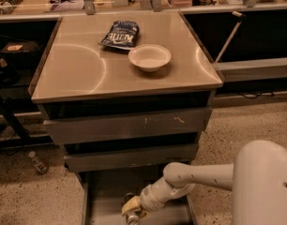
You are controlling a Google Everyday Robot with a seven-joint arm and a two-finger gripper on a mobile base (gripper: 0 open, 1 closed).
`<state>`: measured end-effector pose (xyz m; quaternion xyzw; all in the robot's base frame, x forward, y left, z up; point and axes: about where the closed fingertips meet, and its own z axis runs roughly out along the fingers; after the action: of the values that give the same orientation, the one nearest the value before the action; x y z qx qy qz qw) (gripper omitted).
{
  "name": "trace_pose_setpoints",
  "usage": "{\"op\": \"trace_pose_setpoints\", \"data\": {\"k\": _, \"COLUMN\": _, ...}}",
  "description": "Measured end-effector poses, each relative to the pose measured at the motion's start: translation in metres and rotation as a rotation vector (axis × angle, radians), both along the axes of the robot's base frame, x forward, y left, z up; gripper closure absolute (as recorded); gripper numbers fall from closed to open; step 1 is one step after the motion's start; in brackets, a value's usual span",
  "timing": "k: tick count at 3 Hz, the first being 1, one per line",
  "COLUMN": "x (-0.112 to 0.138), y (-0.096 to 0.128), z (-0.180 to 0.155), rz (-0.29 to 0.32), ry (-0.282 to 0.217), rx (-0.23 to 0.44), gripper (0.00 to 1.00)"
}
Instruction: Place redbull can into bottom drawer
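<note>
The bottom drawer (pixel 106 196) is pulled out under the cabinet, and its flat grey floor shows. My arm reaches down into it from the right. My gripper (pixel 133 211) is low over the drawer floor near its front middle. It is shut on the redbull can (pixel 132 218), of which only a shiny round end shows at the gripper's tip by the lower edge of the view. Whether the can touches the floor cannot be told.
Two upper drawers (pixel 127 125) with scratched fronts are closed above. On the cabinet top stand a white bowl (pixel 149 56) and a dark blue crisp bag (pixel 120 35). A small bottle (pixel 38 163) lies on the floor at the left. A shelf (pixel 256 69) stands at the right.
</note>
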<state>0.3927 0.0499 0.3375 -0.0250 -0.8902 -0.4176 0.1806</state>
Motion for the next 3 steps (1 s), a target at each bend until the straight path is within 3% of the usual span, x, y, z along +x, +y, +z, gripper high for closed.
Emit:
{"op": "trace_pose_setpoints", "data": {"k": 2, "x": 0.021, "y": 0.015, "z": -0.06, "rz": -0.081, "ry": 0.039, "rx": 0.091, "gripper": 1.0}}
{"op": "trace_pose_setpoints", "data": {"k": 3, "x": 0.024, "y": 0.022, "z": -0.083, "rz": -0.077, "ry": 0.082, "rx": 0.087, "gripper": 1.0}}
